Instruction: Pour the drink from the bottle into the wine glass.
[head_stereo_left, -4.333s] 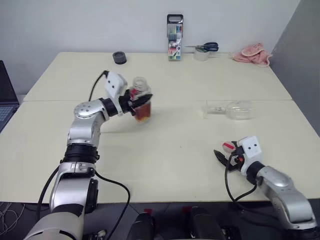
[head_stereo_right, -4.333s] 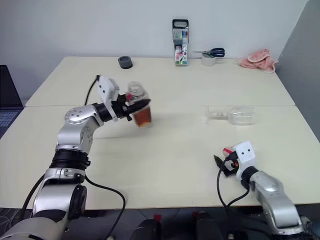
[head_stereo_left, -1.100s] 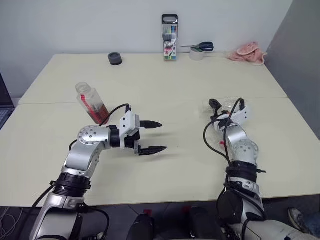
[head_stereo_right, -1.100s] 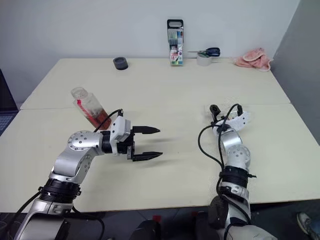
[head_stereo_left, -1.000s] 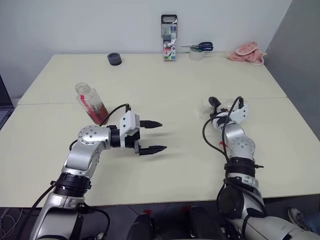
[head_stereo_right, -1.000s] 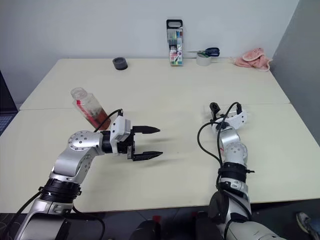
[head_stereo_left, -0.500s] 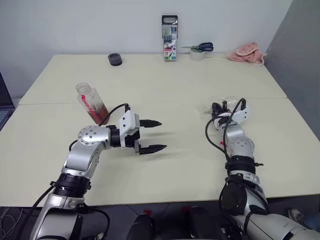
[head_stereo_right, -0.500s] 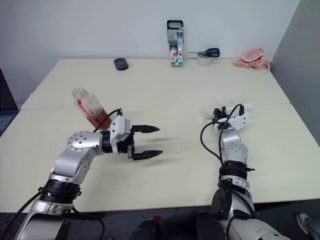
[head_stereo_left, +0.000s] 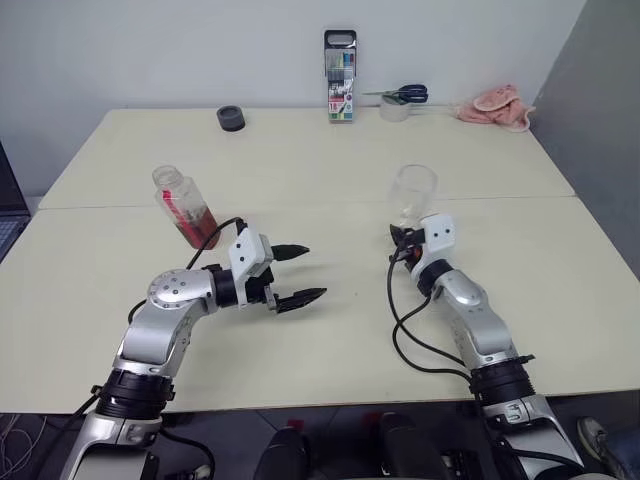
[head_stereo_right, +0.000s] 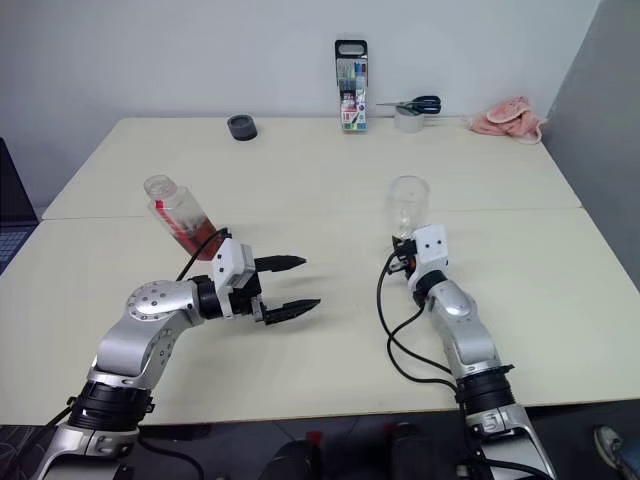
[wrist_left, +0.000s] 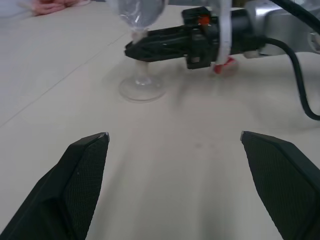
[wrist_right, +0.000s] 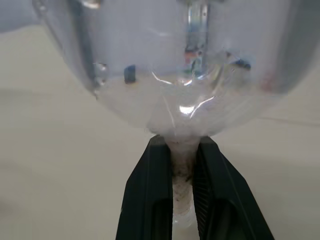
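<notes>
- now the right gripper (wrist_right: 182, 165) clamps the glass (head_stereo_left: 411, 193) by its stem, standing it upright mid-table (head_stereo_left: 330, 170) for pouring.
- left gripper (head_stereo_left: 299, 274) gapes empty; the bottle (head_stereo_left: 184, 208) stands near the left edge.

You're looking at a pale cream table (head_stereo_left: 330, 160). The bottle (head_stereo_left: 184, 207) near its left edge is clear with a red label strip and reddish-brown drink (head_stereo_left: 201, 231) low inside. The wine glass (head_stereo_left: 411, 196) is clear and colourless. Both grippers have black fingers. Along the far edge: a dark grey roll (head_stereo_left: 231, 118), a multicoloured pen pack (head_stereo_left: 340, 76), blue-handled scissors (head_stereo_left: 403, 94), and a pink cloth (head_stereo_left: 493, 104).
</notes>
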